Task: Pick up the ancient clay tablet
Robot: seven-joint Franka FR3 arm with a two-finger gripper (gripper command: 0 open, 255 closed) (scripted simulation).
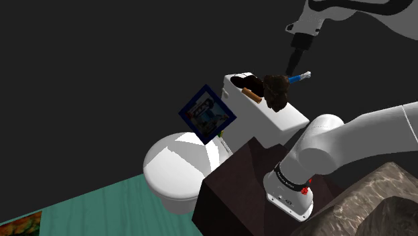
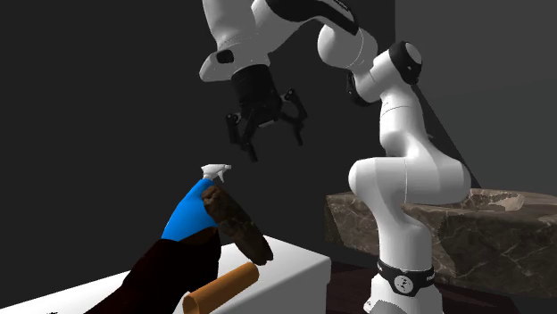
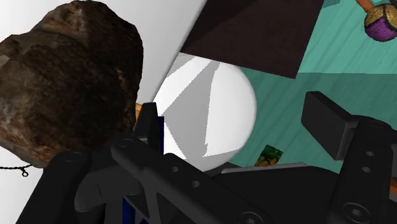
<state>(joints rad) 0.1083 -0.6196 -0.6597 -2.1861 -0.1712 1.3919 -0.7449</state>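
Observation:
The clay tablet (image 1: 274, 91) is a rough dark-brown slab leaning on the white toilet tank lid (image 1: 285, 121), against a blue spray bottle (image 1: 299, 78). In the second exterior view the tablet (image 2: 237, 225) stands tilted in front of the bottle (image 2: 189, 214). My black gripper (image 2: 275, 143) hangs open in the air above them, touching nothing. From the shoulder camera the gripper (image 1: 293, 62) sits just above the bottle's nozzle. Seen from the wrist, the tablet (image 3: 63, 76) lies beyond the one finger (image 3: 149, 125), outside the gap of the gripper (image 3: 238, 121).
A brown cylinder (image 2: 223, 287) and a dark lump (image 2: 168, 268) also lie on the tank lid. Below are the white toilet bowl (image 1: 175, 167), a blue picture box (image 1: 206, 112), a dark brown cabinet (image 1: 244, 184) and teal floor (image 3: 331, 83). The block beside my stand (image 2: 464, 227) looks like stone.

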